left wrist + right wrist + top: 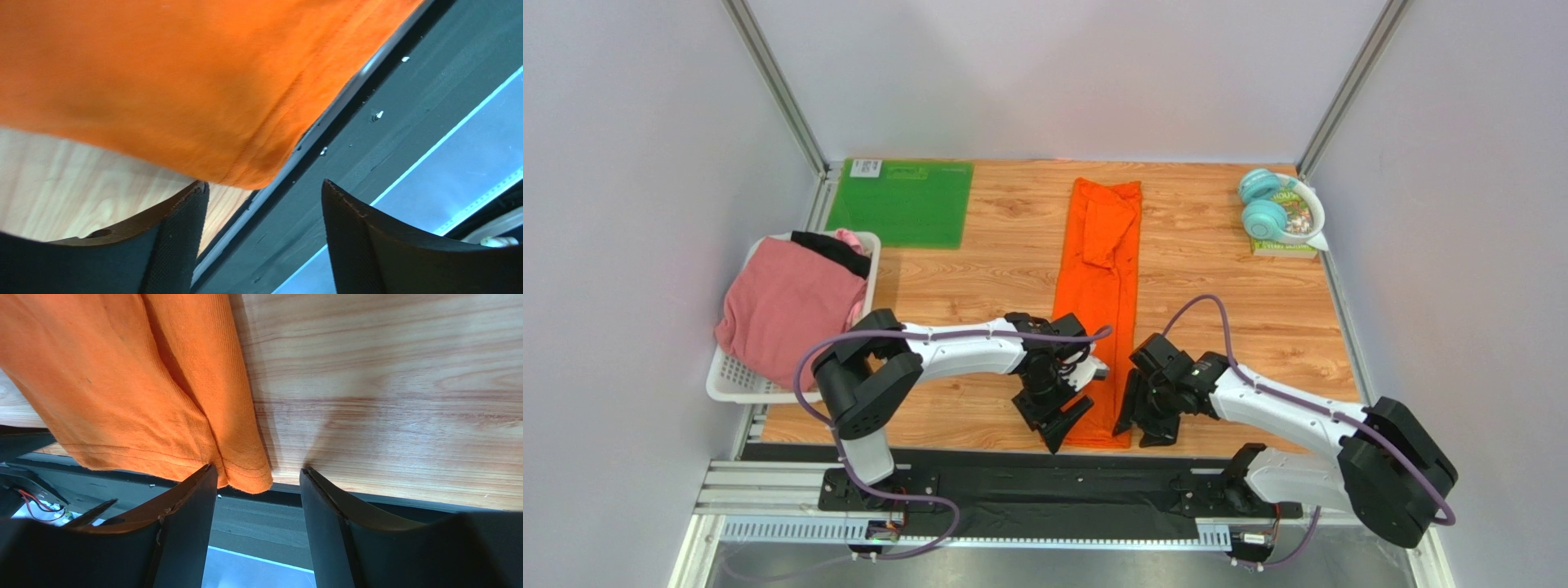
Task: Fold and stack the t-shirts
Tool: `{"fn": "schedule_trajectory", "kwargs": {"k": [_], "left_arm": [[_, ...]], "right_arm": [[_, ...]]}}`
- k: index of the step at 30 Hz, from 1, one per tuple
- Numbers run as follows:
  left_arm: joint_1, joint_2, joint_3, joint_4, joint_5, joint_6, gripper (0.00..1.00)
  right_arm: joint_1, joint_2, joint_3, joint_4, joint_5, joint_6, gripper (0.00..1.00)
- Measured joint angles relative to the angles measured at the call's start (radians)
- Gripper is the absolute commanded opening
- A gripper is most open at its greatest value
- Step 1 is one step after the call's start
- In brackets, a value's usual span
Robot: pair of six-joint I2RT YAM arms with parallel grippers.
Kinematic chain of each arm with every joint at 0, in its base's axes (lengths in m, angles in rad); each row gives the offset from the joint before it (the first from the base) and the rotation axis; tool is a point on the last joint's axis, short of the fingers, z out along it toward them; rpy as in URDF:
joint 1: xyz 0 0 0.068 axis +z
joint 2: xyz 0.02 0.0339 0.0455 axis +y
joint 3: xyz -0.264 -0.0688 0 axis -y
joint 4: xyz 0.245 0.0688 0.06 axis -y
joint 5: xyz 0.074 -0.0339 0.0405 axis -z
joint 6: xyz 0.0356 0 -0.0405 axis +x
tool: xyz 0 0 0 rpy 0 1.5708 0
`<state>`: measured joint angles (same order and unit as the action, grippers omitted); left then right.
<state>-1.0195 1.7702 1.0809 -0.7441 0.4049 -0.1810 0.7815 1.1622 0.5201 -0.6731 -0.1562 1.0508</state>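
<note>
The bright orange t-shirt lies folded into a long narrow strip, running from the far side of the table to its near edge. My left gripper stands open at the strip's near left corner. In the left wrist view the hem lies just ahead of the gripper, with nothing between the fingers. My right gripper is open at the near right corner. In the right wrist view the hem corner sits at the mouth of the gripper, ungripped. The pink t-shirt and the black t-shirt lie in a basket.
The white basket stands at the table's left edge. A flat green mat lies at the back left. Teal headphones rest on a small item at the back right. A black rail runs along the near edge.
</note>
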Motion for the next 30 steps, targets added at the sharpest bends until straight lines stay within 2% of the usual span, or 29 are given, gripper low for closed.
{"fn": "schedule_trajectory", "kwargs": {"k": [7,11,16,18,21,22,25,30], "left_arm": [[-0.027,0.011,0.003,0.000,0.013,-0.006,0.73],[-0.030,0.018,0.014,-0.008,0.014,-0.013,0.90],[-0.034,-0.003,0.005,-0.001,0.005,-0.028,0.92],[-0.034,-0.014,-0.006,0.005,-0.009,-0.029,0.89],[-0.032,-0.032,-0.027,0.015,-0.027,-0.032,0.77],[-0.032,-0.034,-0.034,0.018,-0.033,-0.034,0.65],[-0.032,-0.028,-0.037,0.020,-0.046,-0.044,0.52],[-0.011,0.010,-0.019,0.003,-0.036,-0.057,0.51]], "right_arm": [[-0.013,-0.013,-0.013,0.008,-0.003,0.000,0.51],[-0.017,-0.003,-0.016,0.031,-0.015,0.000,0.48],[-0.017,0.021,-0.016,0.065,-0.044,0.000,0.46],[-0.017,0.023,-0.016,0.071,-0.050,0.000,0.45],[-0.017,0.023,-0.016,0.072,-0.051,0.000,0.44],[-0.017,0.021,-0.016,0.072,-0.051,0.000,0.44],[-0.017,0.016,-0.016,0.072,-0.051,0.002,0.42],[-0.017,-0.007,-0.023,0.073,-0.052,0.006,0.39]]}}
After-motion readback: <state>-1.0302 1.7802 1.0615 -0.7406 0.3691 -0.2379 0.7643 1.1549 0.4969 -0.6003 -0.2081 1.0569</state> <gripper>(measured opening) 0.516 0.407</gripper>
